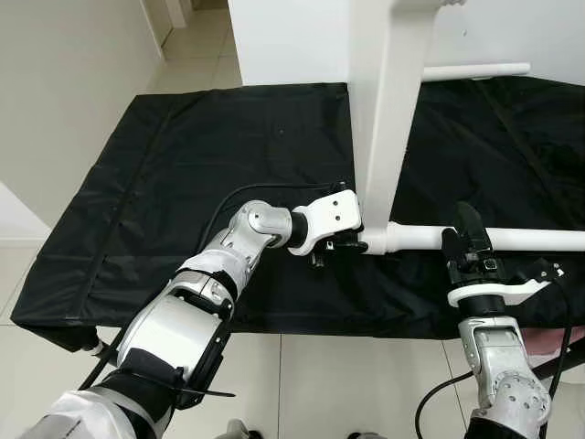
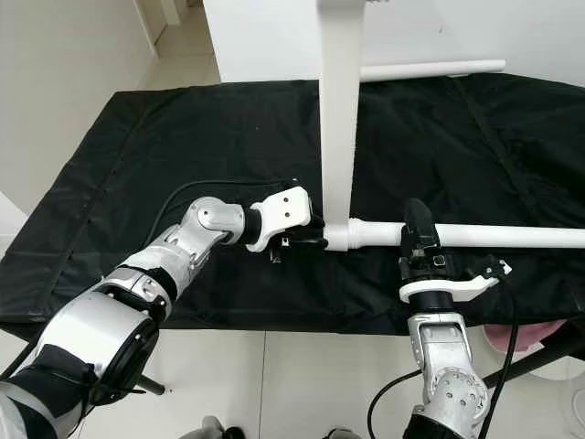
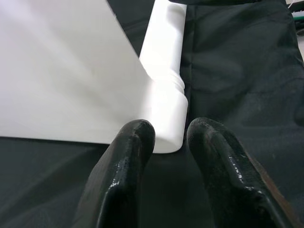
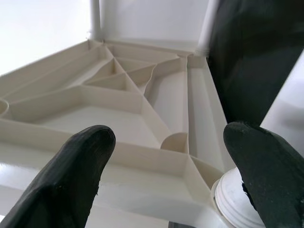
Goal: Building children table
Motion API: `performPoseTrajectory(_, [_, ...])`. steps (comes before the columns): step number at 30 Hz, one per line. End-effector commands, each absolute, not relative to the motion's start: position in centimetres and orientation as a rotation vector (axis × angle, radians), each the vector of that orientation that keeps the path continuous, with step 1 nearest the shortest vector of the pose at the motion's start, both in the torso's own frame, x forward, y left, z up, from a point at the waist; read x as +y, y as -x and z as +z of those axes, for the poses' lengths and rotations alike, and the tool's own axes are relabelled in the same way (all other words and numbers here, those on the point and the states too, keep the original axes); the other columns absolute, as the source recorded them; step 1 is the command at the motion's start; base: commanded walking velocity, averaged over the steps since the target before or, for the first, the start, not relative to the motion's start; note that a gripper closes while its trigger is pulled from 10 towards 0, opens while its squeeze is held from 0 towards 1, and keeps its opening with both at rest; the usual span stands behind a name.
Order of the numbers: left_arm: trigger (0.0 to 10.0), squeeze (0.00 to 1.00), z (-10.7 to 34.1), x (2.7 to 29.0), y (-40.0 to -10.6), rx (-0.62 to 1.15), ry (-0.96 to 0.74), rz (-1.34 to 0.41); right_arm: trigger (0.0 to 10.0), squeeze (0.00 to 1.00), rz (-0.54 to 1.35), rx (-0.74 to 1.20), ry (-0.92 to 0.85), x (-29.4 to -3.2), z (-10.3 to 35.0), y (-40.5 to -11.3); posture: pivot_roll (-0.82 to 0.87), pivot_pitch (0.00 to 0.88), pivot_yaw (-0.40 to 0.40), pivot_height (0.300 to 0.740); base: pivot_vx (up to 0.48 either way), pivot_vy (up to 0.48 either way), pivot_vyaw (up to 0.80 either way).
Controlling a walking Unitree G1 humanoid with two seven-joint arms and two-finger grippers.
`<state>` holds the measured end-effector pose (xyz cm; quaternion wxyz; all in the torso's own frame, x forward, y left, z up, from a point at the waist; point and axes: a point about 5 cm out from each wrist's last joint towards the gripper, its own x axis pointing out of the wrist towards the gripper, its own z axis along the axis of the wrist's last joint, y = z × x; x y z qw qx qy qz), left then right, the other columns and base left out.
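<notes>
Here the landmark is the white leg point(image 1: 475, 239) of the children's table, a round tube lying across the near part of the black cloth point(image 1: 183, 183) that covers the tabletop; everything else is placed from it. To the left of the leg's thicker end, the left arm reaches in over the cloth, and the left gripper point(image 1: 340, 243) sits right at that end; in the left wrist view its two black fingers point(image 3: 128, 156) stand a little apart, with the collared end of the tube just beyond their tips, and whether they touch it cannot be told. Directly above that same end rises the white plastic table panel point(image 1: 388, 110), standing on edge and meeting the leg at its collar; the panel runs up out of the top of the head views. Further right along the leg, the right gripper point(image 1: 468, 240) comes up from the near edge of the cloth with its fingers pointing away from the robot across the tube; in the right wrist view the fingers point(image 4: 80, 161) are wide apart, the ribbed cream underside of the table point(image 4: 142, 104) lies ahead between them, and a ridged white round end shows just beside one fingertip. Behind the leg, well apart from it at the far side of the cloth, a second white tube point(image 1: 475, 70) juts out to the right from the panel.
</notes>
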<state>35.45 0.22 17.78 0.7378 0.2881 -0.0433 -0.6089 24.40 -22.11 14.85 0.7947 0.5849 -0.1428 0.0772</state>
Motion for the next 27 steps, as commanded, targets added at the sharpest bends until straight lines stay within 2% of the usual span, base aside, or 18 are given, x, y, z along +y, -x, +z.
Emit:
performPoseTrajectory(1, [10.0,0.0,18.2,0.8,-36.6,-0.14,-0.61,-1.107,10.0,0.0,-0.057,-0.007,-1.428,-18.7,6.2,-16.7,-0.12,0.059,0.118,0.74,0.0,0.0,0.0])
performPoseTrajectory(8, [10.0,0.0,18.2,0.8,-36.6,-0.142,-0.611,-1.107,10.0,0.0,-0.001,-0.042,-1.366,-19.1,6.5,-16.5,-0.13,0.063,0.12,0.74,0.0,0.0,0.0])
performPoseTrajectory(12, [10.0,0.0,17.9,0.9,-36.5,-0.141,-0.61,-1.115,10.0,0.0,0.064,-0.117,-1.121,-19.6,8.8,-17.6,-0.12,0.061,0.127,0.74,0.0,0.0,0.0])
performPoseTrajectory(17, [10.0,0.0,17.6,1.1,-36.4,-0.138,-0.608,-1.117,10.0,0.0,0.056,-0.148,-1.039,-19.8,9.5,-18.3,-0.12,0.057,0.13,0.74,0.0,0.0,0.0])
performPoseTrajectory(19, [10.0,0.0,17.1,1.5,-36.2,-0.131,-0.589,-1.115,10.0,0.0,0.025,-0.202,-0.949,-20.2,11.1,-19.8,-0.11,0.053,0.125,0.74,0.0,0.0,0.0])
performPoseTrajectory(27, [10.0,0.0,16.8,2.0,-35.7,-0.144,-0.538,-1.11,10.0,0.0,0.021,-0.255,-0.921,-20.5,12.3,-21.2,-0.1,0.042,0.108,0.74,0.0,0.0,0.0])
